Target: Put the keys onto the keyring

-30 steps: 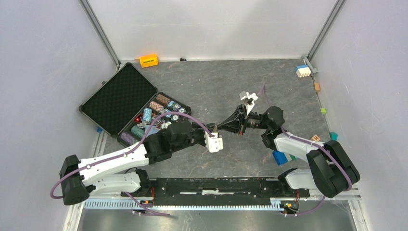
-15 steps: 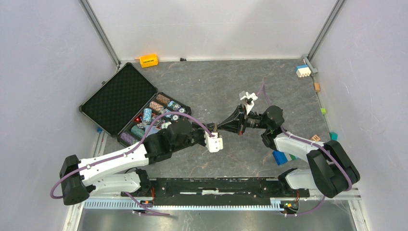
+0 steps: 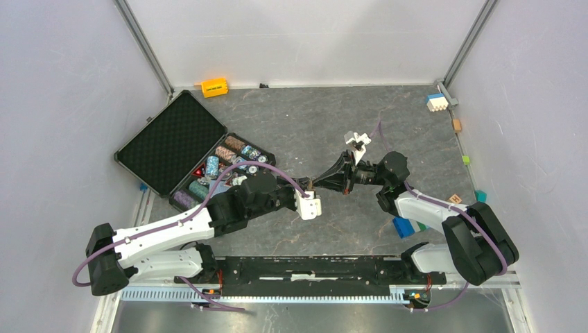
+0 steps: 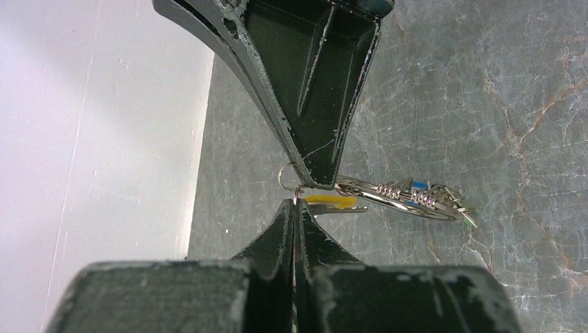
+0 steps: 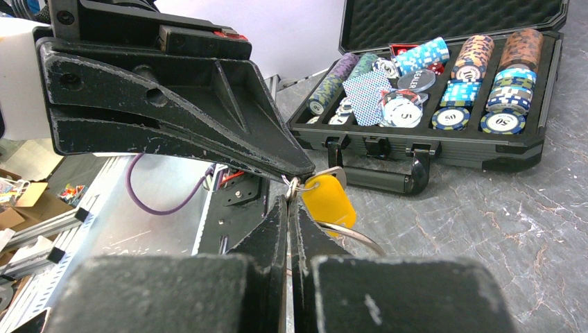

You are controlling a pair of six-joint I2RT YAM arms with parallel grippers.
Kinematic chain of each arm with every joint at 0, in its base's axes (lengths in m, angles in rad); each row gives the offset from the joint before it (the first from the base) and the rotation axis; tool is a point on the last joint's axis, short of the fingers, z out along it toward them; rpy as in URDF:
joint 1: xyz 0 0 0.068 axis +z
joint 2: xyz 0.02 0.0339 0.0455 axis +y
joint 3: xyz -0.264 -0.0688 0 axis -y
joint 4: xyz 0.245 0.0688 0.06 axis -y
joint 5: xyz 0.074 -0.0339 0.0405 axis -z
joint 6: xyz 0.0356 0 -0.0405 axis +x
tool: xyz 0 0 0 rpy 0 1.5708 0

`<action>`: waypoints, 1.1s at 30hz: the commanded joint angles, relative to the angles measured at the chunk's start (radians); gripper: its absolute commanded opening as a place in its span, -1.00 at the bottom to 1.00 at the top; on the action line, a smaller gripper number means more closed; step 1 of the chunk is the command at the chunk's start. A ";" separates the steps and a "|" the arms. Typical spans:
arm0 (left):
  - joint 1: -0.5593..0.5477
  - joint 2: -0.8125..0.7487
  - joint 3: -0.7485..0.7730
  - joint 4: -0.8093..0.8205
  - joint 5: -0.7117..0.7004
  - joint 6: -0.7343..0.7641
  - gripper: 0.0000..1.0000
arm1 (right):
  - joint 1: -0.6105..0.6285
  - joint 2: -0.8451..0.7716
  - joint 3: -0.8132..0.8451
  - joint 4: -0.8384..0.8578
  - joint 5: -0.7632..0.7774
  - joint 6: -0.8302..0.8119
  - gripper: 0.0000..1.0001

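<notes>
While both jaws are pinching shut where key (image 5: 326, 200) meets keyring (image 4: 378, 196), any pull apart is risking dropping the key.

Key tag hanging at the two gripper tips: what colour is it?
The tag is plain yellow, with no pattern visible. It shows best in the right wrist view.
</notes>
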 commanded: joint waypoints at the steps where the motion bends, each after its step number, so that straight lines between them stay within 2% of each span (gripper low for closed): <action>1: -0.008 -0.008 0.038 0.062 0.036 -0.004 -0.95 | 0.011 -0.016 0.042 0.023 -0.001 -0.019 -1.00; 25: -0.008 0.013 0.053 0.074 0.012 -0.020 -0.96 | 0.012 -0.041 0.045 -0.021 -0.004 -0.067 -1.00; 33: -0.004 0.049 0.075 0.102 -0.028 -0.070 -0.95 | 0.015 -0.050 0.045 -0.058 0.000 -0.108 -1.00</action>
